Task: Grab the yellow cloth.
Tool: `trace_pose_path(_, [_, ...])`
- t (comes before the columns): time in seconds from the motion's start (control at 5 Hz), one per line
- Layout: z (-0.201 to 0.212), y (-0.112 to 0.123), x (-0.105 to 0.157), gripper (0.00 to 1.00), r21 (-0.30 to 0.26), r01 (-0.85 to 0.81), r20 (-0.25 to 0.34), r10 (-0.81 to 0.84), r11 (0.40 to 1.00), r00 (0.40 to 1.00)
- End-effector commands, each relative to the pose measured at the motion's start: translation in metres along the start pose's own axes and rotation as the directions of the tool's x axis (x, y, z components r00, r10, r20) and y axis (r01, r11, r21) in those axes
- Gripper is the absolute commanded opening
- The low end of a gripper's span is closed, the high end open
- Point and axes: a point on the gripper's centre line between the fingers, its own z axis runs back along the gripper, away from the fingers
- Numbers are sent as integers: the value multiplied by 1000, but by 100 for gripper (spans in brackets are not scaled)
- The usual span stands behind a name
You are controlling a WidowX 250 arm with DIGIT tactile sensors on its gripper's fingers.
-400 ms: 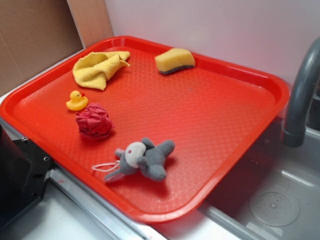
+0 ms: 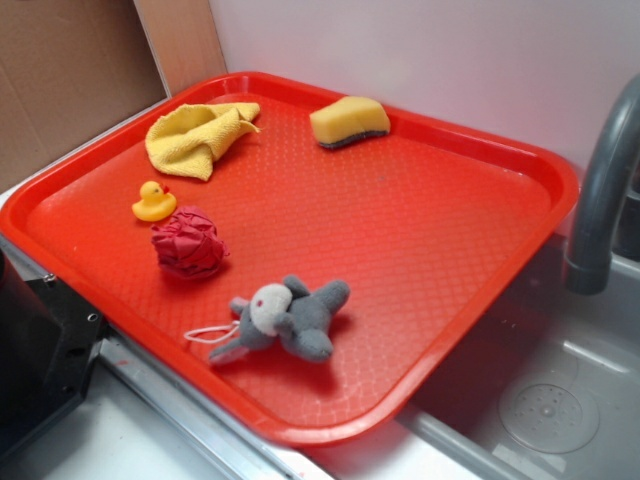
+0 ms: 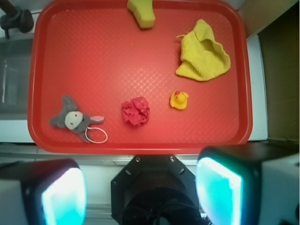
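Note:
The yellow cloth (image 2: 195, 135) lies crumpled in the far left corner of the red tray (image 2: 420, 220). From the wrist view the cloth (image 3: 202, 54) is at the upper right of the tray (image 3: 93, 56). My gripper (image 3: 140, 194) hangs high above the tray's near edge, well short of the cloth. Its two cyan-padded fingers (image 3: 63, 199) stand wide apart with nothing between them. The exterior view does not show the gripper.
On the tray are a yellow sponge (image 2: 350, 122), a small yellow duck (image 2: 153, 202), a red crumpled ball (image 2: 188, 242) and a grey plush toy (image 2: 290, 318). A grey faucet (image 2: 600, 190) and sink (image 2: 550, 400) stand at the right. The black robot base (image 2: 40, 350) is at the lower left.

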Motion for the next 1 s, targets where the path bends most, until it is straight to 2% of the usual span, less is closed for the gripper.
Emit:
trace_pose_path(0.0, [-16, 17, 18, 100, 67, 75, 58, -79, 995, 995])
trace_pose_path(0.4, [-51, 48, 41, 100, 152, 169, 123, -188, 974, 974])
trace_pose_path(0.6, [-74, 68, 60, 100, 204, 148, 160, -182, 968, 970])
trace_pose_path(0.8, [-98, 84, 83, 100, 189, 152, 164, -184, 970, 969])
